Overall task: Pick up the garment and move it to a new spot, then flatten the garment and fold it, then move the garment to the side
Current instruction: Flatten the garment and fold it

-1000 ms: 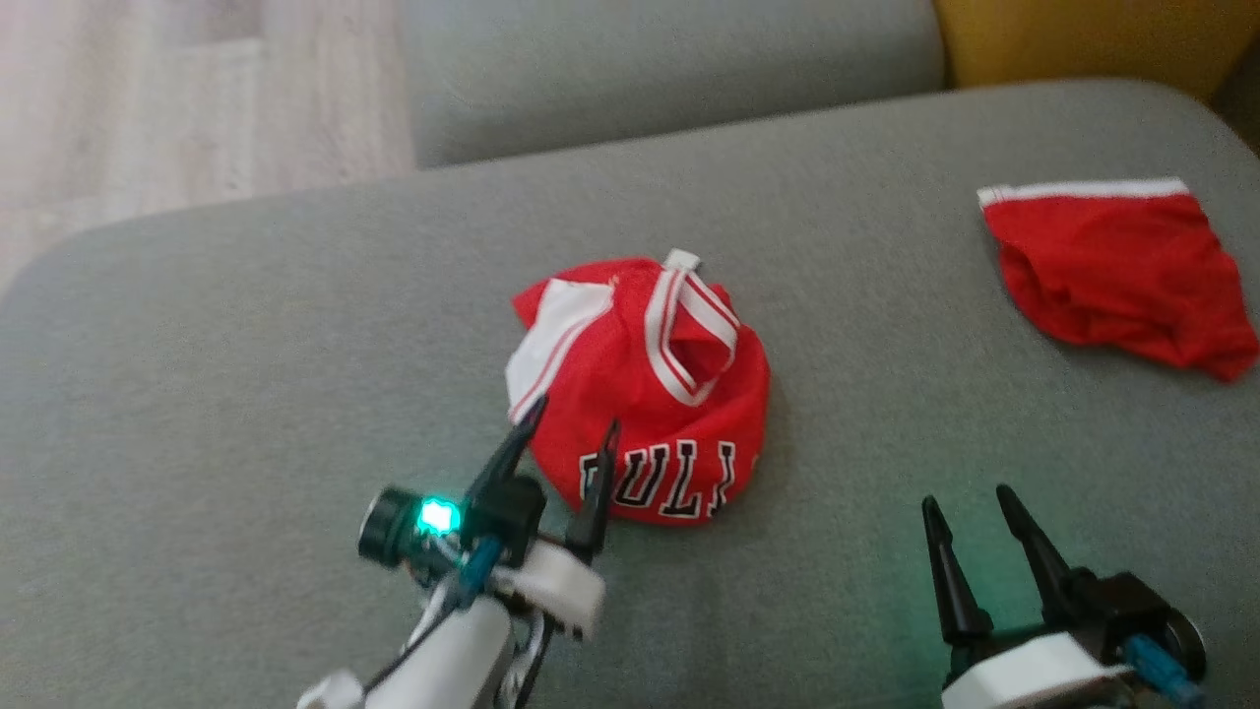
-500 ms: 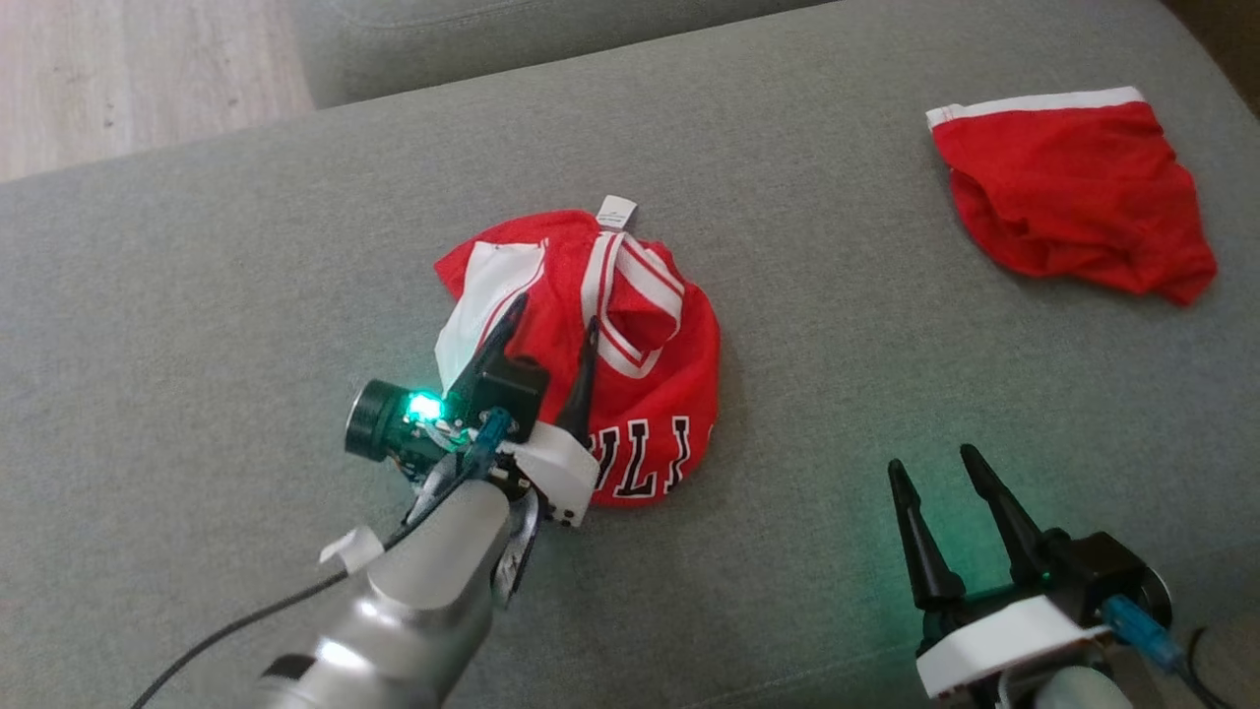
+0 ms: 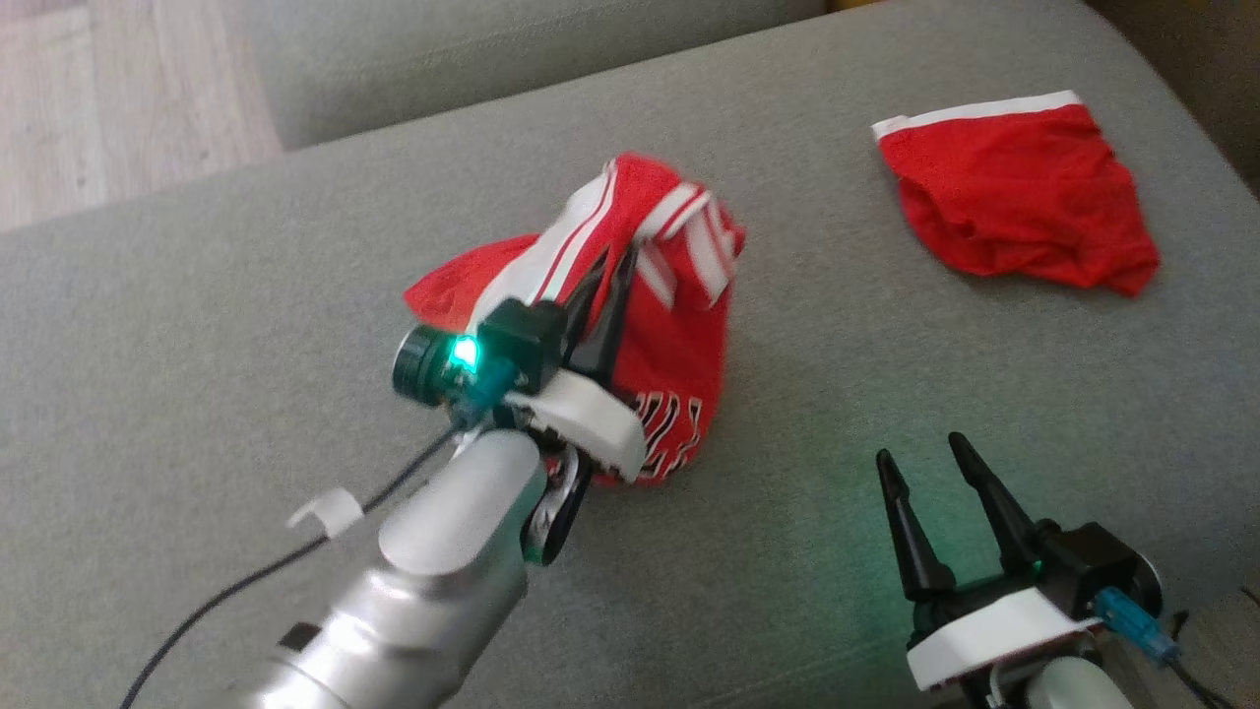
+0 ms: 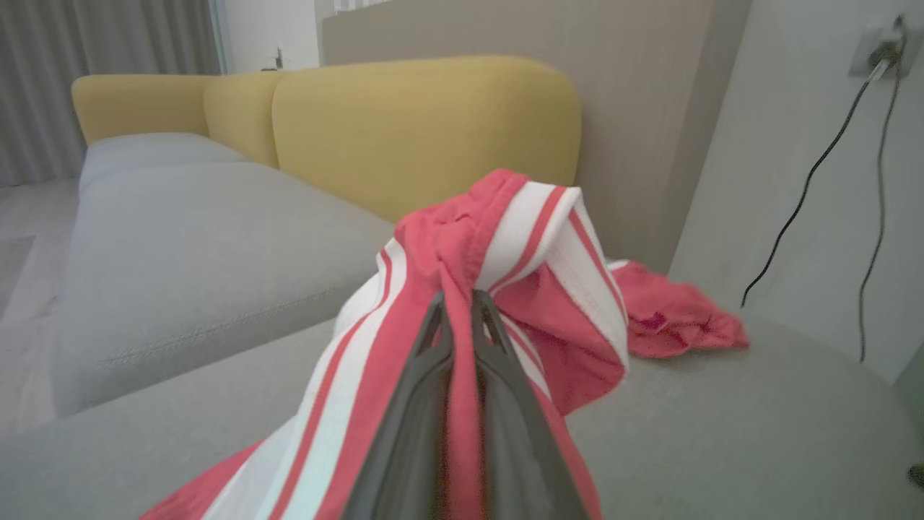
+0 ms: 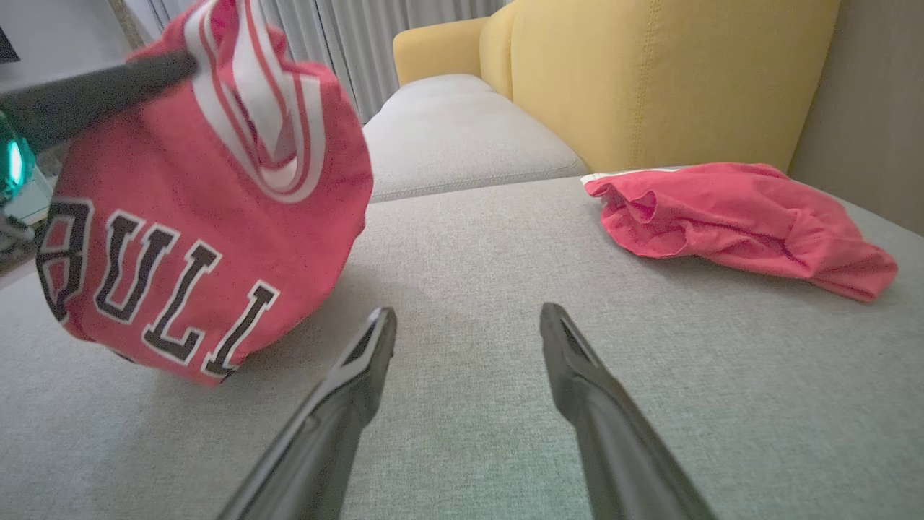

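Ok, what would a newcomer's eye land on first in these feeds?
The red jersey with black lettering, hanging bunched from the left tool, shut on its striped trim over the middle of the grey sofa seat. Then the crumpled red shorts at far right, and the right tool, open and empty, at lower right.

The garment (image 3: 679,325) hangs pinched in the left gripper (image 3: 612,264) over the middle of the sofa seat (image 3: 197,325), the arm reaching in from the near left. A second garment (image 3: 1014,212) lies on the seat at the far right, well apart. The right gripper (image 3: 917,448) hovers over the near right, touching neither. The floor (image 3: 118,108) lies beyond the far left.
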Available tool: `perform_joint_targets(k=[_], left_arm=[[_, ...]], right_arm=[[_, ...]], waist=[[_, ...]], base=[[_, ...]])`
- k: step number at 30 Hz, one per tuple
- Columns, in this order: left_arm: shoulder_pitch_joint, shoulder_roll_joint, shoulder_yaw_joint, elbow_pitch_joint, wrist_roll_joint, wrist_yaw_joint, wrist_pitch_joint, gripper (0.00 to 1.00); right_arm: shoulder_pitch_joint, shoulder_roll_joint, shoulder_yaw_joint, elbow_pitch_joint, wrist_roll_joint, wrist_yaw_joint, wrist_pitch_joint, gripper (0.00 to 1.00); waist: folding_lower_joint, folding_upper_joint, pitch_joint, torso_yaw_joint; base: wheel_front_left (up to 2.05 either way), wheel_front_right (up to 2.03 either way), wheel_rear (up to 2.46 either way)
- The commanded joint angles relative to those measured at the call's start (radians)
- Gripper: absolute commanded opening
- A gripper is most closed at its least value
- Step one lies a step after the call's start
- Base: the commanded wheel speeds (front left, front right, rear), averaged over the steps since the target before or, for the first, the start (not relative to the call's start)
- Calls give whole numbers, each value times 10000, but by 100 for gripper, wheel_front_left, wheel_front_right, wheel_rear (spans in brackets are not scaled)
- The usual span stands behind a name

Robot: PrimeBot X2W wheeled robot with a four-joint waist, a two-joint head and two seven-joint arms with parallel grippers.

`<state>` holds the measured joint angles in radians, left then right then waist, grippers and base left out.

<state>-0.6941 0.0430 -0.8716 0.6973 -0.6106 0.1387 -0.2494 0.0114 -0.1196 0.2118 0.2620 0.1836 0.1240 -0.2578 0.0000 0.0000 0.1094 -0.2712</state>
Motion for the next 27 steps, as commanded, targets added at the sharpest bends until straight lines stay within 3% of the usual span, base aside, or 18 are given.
perform_joint_targets(k=[1, 7, 12, 15, 19, 20, 21, 22, 23, 24, 27], left_arm=[[-731, 72, 531, -690, -90, -166, -121, 0], [-1880, 72, 1580, -2498, -970, -725, -122, 0], [-2883, 72, 2809, -3303, -1835, -990, -123, 0], [-2504, 72, 3731, -3165, -1877, -1088, -123, 0], [-592, 84, 4760, -2499, -1503, -1308, -123, 0], [40, 98, 4927, -2244, -1404, -1397, -123, 5], [702, 99, 5075, -1952, -1372, -1512, -123, 26], [1340, 113, 5218, -1640, -1292, -1574, -123, 75], [1340, 113, 5218, -1640, -1292, -1574, -123, 75], [1932, 127, 5429, -1368, -1183, -1572, -123, 100], [3749, 134, 6336, -829, -610, -1527, -123, 100]], right_arm=[[-187, 0, 243, -346, 3, 67, -40, 100], [37, 114, 257, -420, -36, 67, -40, 100], [304, 193, 55, -452, -34, 67, -40, 100], [357, 274, -87, -628, -52, 67, -40, 100], [406, 359, -267, -806, -86, 67, -40, 100], [414, 370, -281, -824, -91, 67, -40, 100], [424, 373, -288, -832, -100, 67, -40, 100], [425, 372, -302, -834, -110, 67, -40, 100], [425, 372, -302, -834, -110, 67, -40, 100], [424, 370, -350, -845, -114, 67, -40, 100], [394, 323, -518, -892, -142, 67, -40, 100]], waist=[[0, 0, -285, -253], [0, 0, -815, -691], [0, 0, -1029, -624], [0, 0, -1058, -429], [0, 0, -934, -25], [0, 0, -897, 81], [0, 0, -858, 190], [0, 0, -820, 290], [0, 0, -820, 290], [0, 0, -782, 400], [0, 0, -691, 813]], base=[[0, 0, 0], [0, 0, 0], [0, 0, 0], [0, 0, 0], [0, 0, 0], [0, 0, 0], [0, 0, 0], [0, 0, 0], [0, 0, 0], [0, 0, 0], [0, 0, 0]])
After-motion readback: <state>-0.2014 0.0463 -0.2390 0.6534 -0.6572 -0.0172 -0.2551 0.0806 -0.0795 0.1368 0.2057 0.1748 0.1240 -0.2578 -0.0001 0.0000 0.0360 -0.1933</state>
